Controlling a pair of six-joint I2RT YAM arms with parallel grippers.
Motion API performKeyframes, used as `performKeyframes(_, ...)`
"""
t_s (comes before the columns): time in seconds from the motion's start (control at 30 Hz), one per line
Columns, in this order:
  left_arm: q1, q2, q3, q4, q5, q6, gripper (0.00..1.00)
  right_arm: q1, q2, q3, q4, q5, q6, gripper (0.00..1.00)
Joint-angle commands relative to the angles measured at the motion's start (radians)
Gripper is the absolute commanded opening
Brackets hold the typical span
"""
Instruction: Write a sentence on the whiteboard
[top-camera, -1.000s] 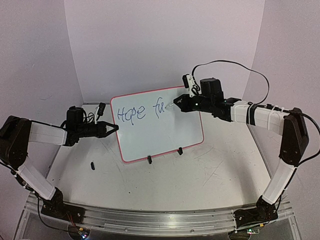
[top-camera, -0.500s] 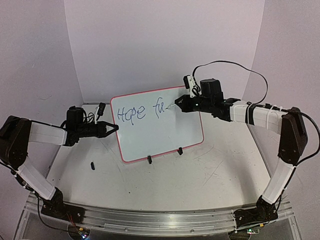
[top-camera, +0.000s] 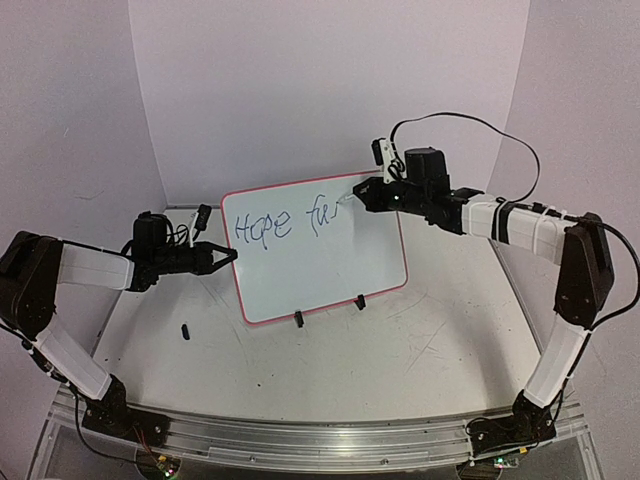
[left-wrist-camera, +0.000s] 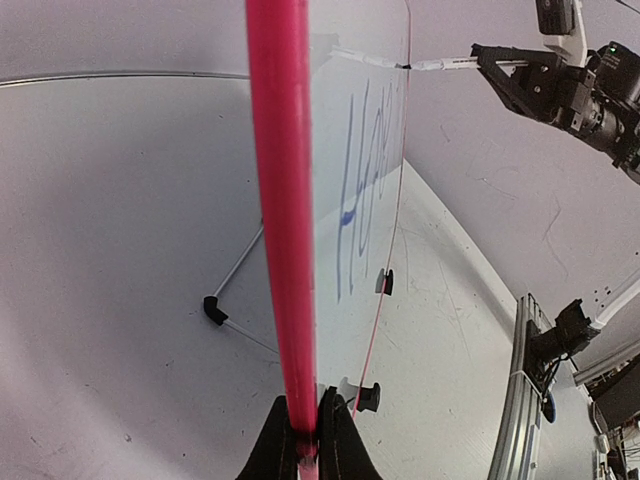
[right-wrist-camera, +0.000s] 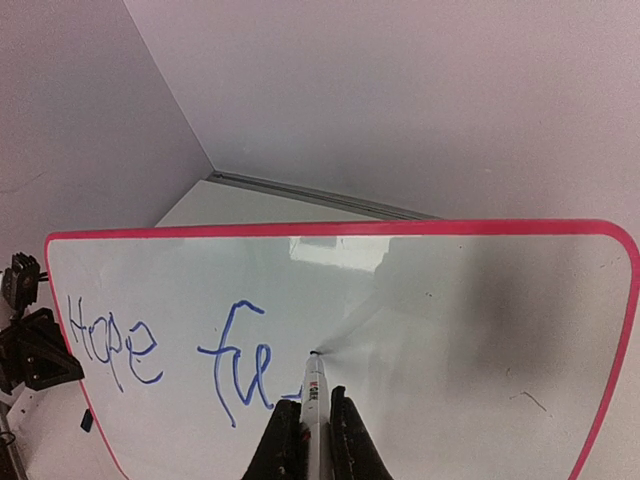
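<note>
Writing: blue handwritten lettering (right-wrist-camera: 165, 350) on the whiteboard (top-camera: 315, 250) reads "Hope fu", with a short stroke starting after the "u".
Marker print: the white marker (right-wrist-camera: 314, 400) has small dark print on its barrel, too small to read.
Whiteboard: a glossy white board with a red-pink rim. It stands on its lower edge on two black clip feet (top-camera: 298, 319) near the middle of the table (top-camera: 420, 340), with its written face toward the arms.
Surface: the white tabletop is covered in grey scratches. A small black object (top-camera: 186, 330) lies on it to the left of the board, well apart from it. A metal rail (top-camera: 300, 440) runs along the near edge.
Room: plain pale walls close in behind and on both sides of the table.
Left arm: it reaches in from the left with its forearm about level. The left gripper (top-camera: 228, 256) is pressed together on the board's left rim, the pink edge pinched between its fingertips.
Right arm: its elbow is high on the right and its forearm stretches left toward the board's upper edge. The right gripper (top-camera: 358, 195) pinches the marker. The marker tip touches the board just right of the "u".
Cable: a black cable (top-camera: 500, 135) loops above the right wrist.
</note>
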Motion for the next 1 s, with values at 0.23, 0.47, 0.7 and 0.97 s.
performKeyframes(0.23,-0.002,0.021,0.029,-0.036,-0.136,0.06,0.0,0.003,0.052,0.037,0.051,-0.063,0.03,0.0)
performKeyframes(0.47,-0.002,0.019,0.03,-0.036,-0.135,0.06,0.0,0.005,0.028,-0.015,0.054,-0.062,0.039,0.0)
performKeyframes(0.7,-0.002,0.018,0.03,-0.038,-0.136,0.06,0.0,0.005,-0.011,-0.089,0.054,-0.046,0.041,0.0)
performKeyframes(0.97,-0.001,0.015,0.028,-0.039,-0.139,0.06,0.0,0.004,-0.063,-0.131,0.056,0.024,0.024,0.0)
